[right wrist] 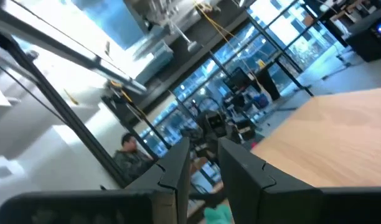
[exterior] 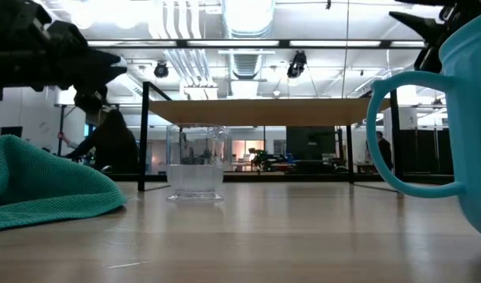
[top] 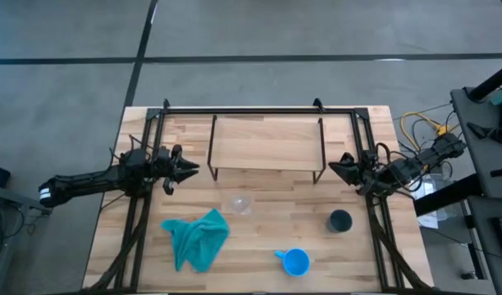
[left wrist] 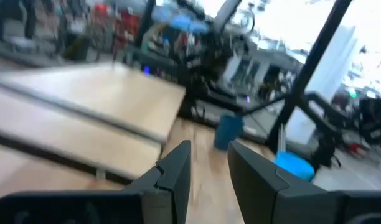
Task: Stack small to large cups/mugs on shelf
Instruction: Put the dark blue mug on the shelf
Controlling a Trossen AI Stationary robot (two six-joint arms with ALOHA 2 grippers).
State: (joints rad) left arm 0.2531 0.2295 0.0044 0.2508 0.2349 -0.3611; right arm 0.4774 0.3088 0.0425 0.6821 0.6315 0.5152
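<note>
The small clear cup (top: 240, 204) (exterior: 195, 173) stands upright on the table in front of the shelf. The dark navy cup (top: 340, 220) (left wrist: 228, 132) stands to its right. The bright blue mug (top: 295, 262) (exterior: 460, 134) sits by the near edge, its handle pointing left. The shelf (top: 267, 143) (exterior: 280, 112) is a light-wood plank on thin black legs at the table's far middle. My left gripper (top: 183, 170) (left wrist: 209, 168) hovers open off the shelf's left end. My right gripper (top: 337, 168) (right wrist: 205, 165) hovers open off its right end. Neither touches anything.
A crumpled teal cloth (top: 198, 238) (exterior: 44, 185) lies on the table's near left. A black frame (top: 259, 109) runs along the far edge and down both sides. Bare wood shows between the cups and the shelf. A person (right wrist: 125, 155) sits in the room beyond.
</note>
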